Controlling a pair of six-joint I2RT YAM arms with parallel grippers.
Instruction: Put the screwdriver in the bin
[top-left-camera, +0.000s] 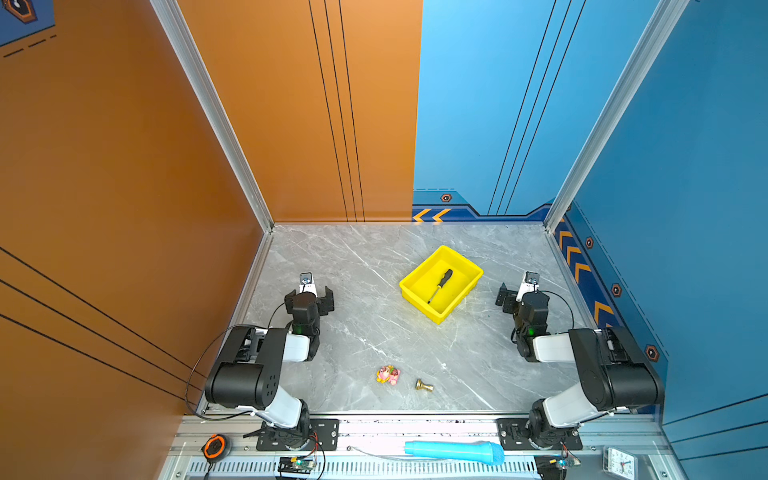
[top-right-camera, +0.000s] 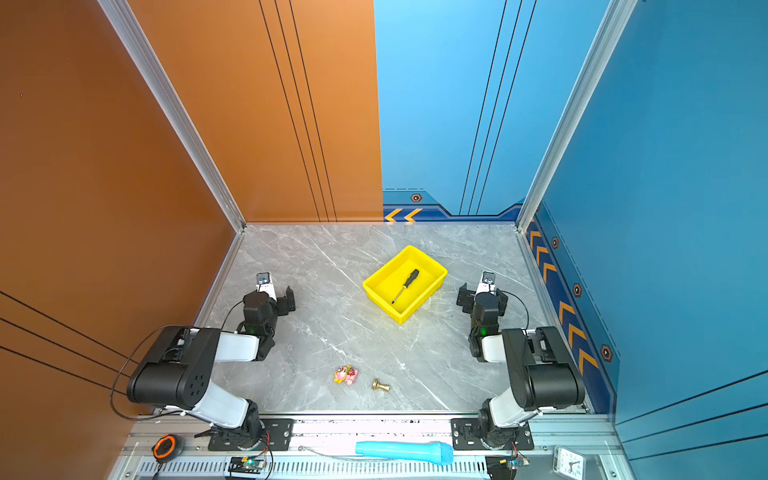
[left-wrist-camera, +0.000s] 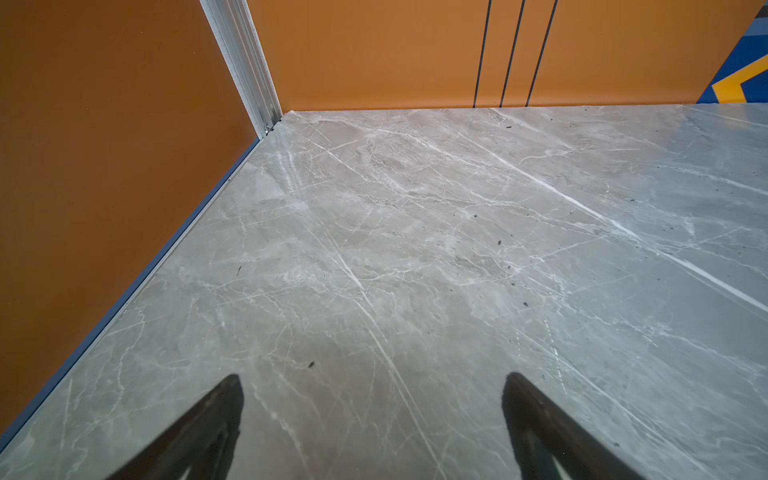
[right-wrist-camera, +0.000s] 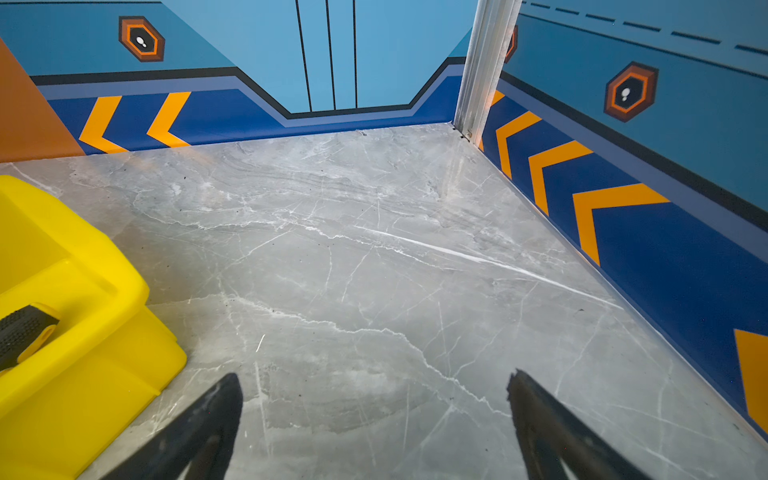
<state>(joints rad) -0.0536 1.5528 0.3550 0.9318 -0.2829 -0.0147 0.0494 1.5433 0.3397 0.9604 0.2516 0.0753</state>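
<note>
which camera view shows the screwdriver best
Both top views: the whole screwdriver, handle to tip, lies in the bin with nothing covering it. The right wrist view catches only part of its black handle at the frame edge. The left wrist view shows none of it.
</note>
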